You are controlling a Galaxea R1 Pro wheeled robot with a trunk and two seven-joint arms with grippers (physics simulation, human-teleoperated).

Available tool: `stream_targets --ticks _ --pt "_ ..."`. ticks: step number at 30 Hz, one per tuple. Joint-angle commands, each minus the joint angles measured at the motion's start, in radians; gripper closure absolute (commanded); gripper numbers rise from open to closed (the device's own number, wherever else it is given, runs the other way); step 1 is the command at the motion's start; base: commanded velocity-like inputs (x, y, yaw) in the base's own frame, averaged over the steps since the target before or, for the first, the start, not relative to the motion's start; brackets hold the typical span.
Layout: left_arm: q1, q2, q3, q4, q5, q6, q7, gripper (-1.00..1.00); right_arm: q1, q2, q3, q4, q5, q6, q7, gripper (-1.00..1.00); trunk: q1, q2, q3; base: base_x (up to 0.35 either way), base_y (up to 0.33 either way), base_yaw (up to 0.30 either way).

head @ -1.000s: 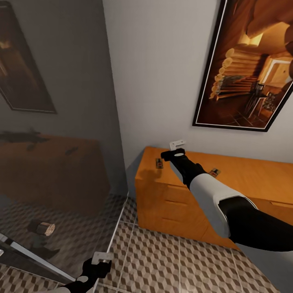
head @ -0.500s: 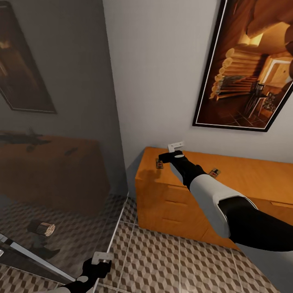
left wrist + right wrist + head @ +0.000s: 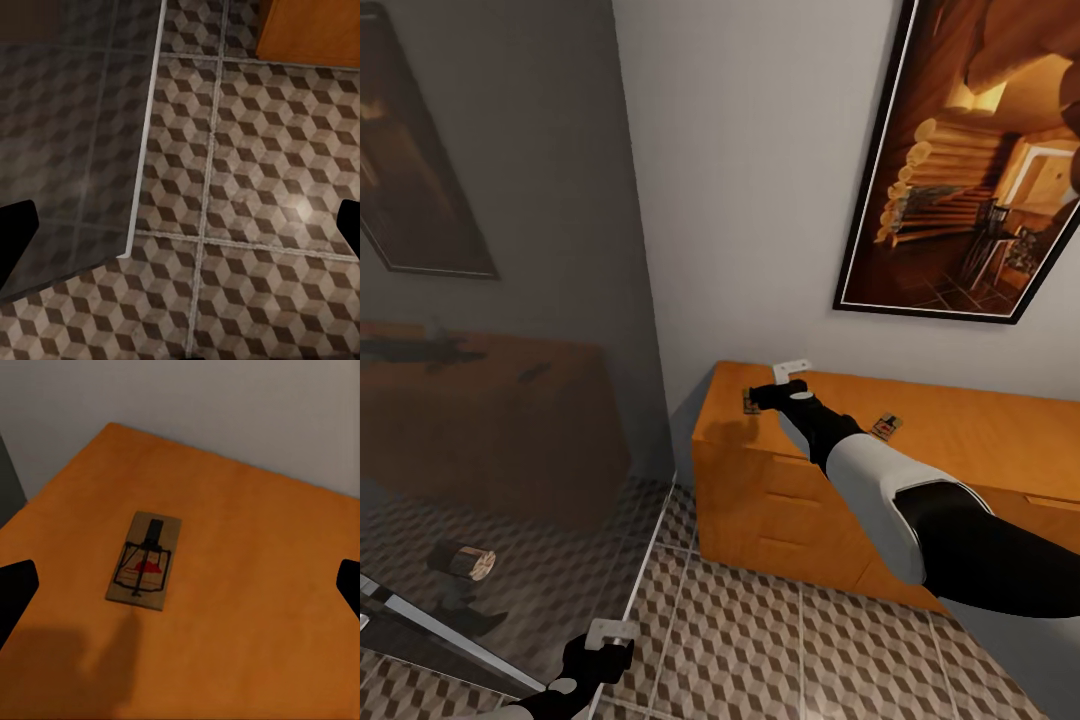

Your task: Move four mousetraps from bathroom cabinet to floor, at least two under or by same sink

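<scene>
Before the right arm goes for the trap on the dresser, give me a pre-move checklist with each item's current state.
1. Target in sight: ok. A mousetrap lies flat on the cabinet top, between the right pincer's fingertips in the right wrist view.
2. Right pincer open and empty: ok. Its fingertips sit far apart at that view's edges, nothing between them but the trap below.
3. Contact made: not ok. The pincer hangs above the trap.
4. Space around the trap: ok, bare wood on every side.
5. Second mousetrap undisturbed: ok, apart from the forearm, farther along the top.
6. Left pincer free: ok, open over the bathroom floor.
</scene>
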Motion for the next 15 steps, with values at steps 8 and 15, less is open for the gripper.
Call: stream_targets --ticks 8,15 --pt "-0.002 -0.001 -0.009 0.005 0.009 -0.007 0.001 -1.0 0.0 0.0 0.006 0.011 0.002 -0.001 -0.004 -1.0 0.001 -0.002 -0.002 0.0 0.0 0.0" --pt "-0.002 -0.001 -0.009 0.005 0.009 -0.007 0.001 -1.0 0.0 0.0 0.006 0.021 0.002 -0.004 0.022 -1.0 0.001 -0.002 -0.002 0.0 0.0 0.0"
